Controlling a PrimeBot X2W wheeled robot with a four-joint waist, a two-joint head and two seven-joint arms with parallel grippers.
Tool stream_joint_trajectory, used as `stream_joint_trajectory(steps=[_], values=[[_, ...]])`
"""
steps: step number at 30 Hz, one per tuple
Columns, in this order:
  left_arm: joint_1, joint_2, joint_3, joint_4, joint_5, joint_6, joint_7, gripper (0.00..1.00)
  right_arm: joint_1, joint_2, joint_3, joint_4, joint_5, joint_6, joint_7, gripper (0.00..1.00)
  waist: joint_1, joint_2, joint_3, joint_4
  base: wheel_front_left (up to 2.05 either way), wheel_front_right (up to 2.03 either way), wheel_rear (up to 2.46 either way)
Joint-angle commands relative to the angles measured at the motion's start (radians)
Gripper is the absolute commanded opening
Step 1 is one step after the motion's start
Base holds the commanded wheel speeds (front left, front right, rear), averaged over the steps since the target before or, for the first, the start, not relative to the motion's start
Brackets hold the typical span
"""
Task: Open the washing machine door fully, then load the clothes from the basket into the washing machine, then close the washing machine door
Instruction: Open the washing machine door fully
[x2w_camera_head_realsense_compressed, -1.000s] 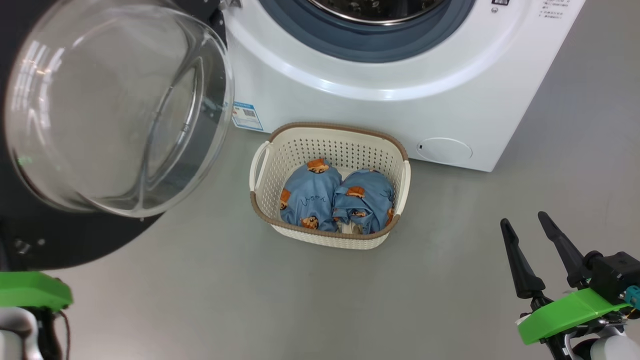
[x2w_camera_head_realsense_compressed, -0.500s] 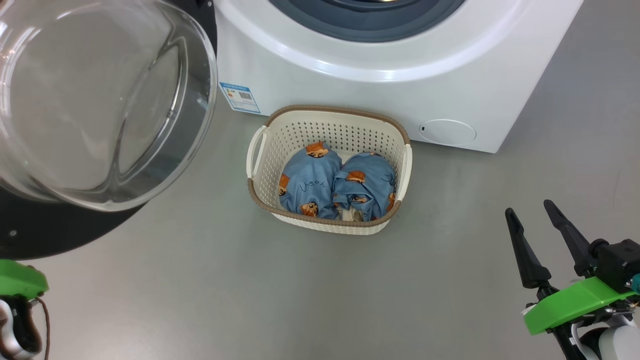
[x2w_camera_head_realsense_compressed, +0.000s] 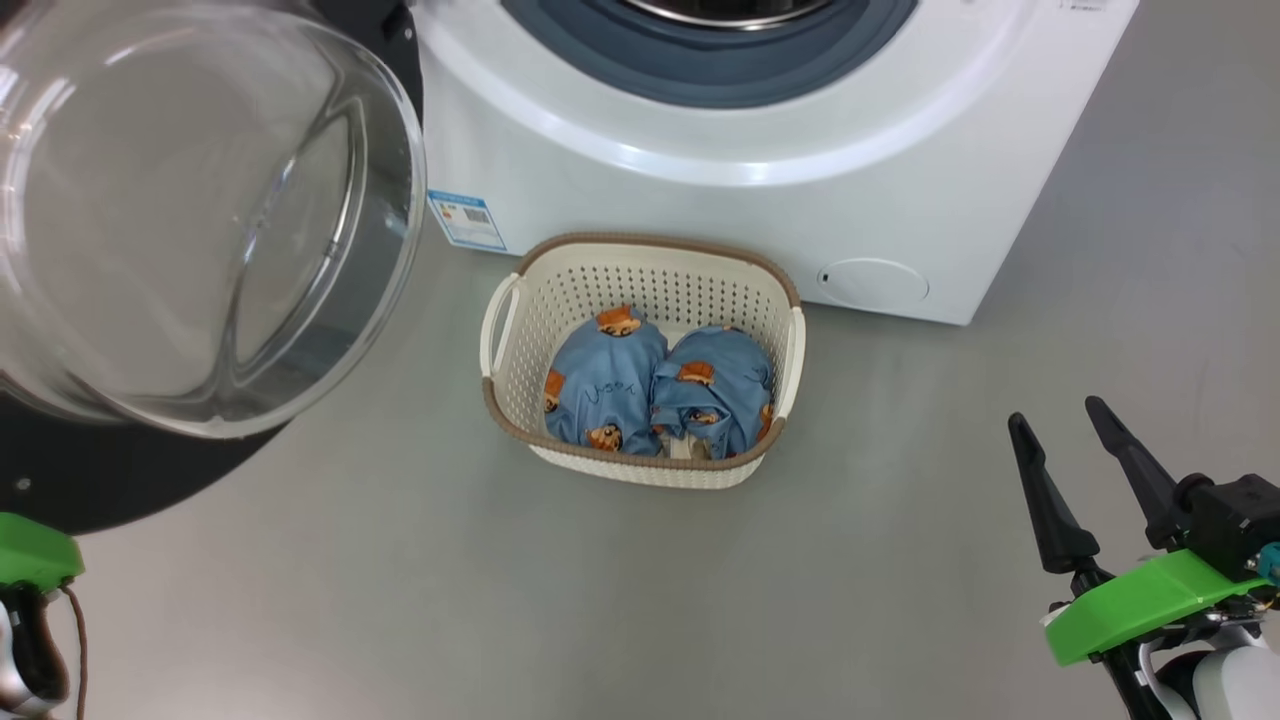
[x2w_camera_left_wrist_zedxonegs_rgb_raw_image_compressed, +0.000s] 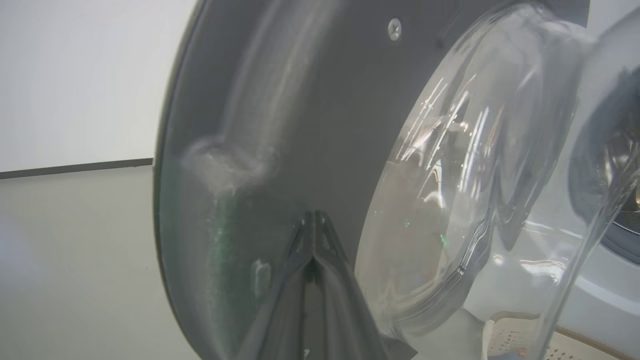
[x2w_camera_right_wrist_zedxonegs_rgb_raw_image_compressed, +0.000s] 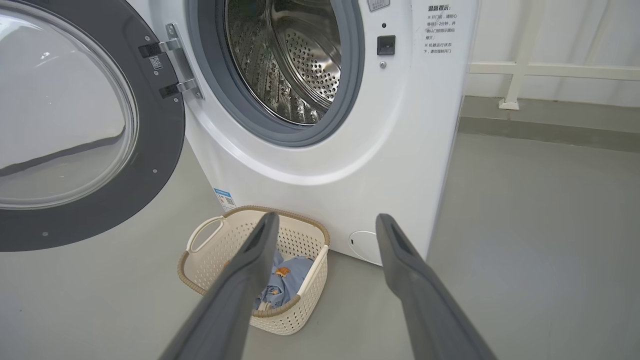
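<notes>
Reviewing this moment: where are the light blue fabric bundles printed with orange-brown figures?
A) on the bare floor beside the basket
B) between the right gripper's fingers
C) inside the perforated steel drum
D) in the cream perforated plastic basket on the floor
D: the light blue printed bundles lie side by side inside the cream perforated basket, which stands in front of the white washing machine; the right gripper is open and empty.

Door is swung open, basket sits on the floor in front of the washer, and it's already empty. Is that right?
The basket is not empty: the head view shows the clothes in it, two light blue bundles side by side. The rest holds: the washing machine door is swung open, and the basket sits on the floor in front of the washing machine.
</notes>
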Motion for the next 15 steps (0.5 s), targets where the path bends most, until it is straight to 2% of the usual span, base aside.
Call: stream_joint_trajectory(steps=[1,8,15], values=[[0.01,0.042,0.037,-0.042,0.014,-0.006,-0.006,0.0,0.004,-0.002,0.024,-0.018,0.005,0.002,-0.013,1.0,0.0001,0.0,-0.019,-0.004,0.0,0.0,0.0],[0.072,-0.016,0.022,-0.178,0.068,-0.051,-0.006,0.0,0.024,0.019,0.02,0.011,0.012,0.002,-0.042,1.0,0.0001,0.0,-0.066,-0.015,0.0,0.0,0.0],[0.141,-0.075,-0.017,-0.314,0.108,-0.067,-0.006,0.0,0.029,0.035,0.031,0.042,0.019,0.002,-0.07,1.0,0.0001,0.0,-0.107,-0.053,0.0,0.0,0.0]])
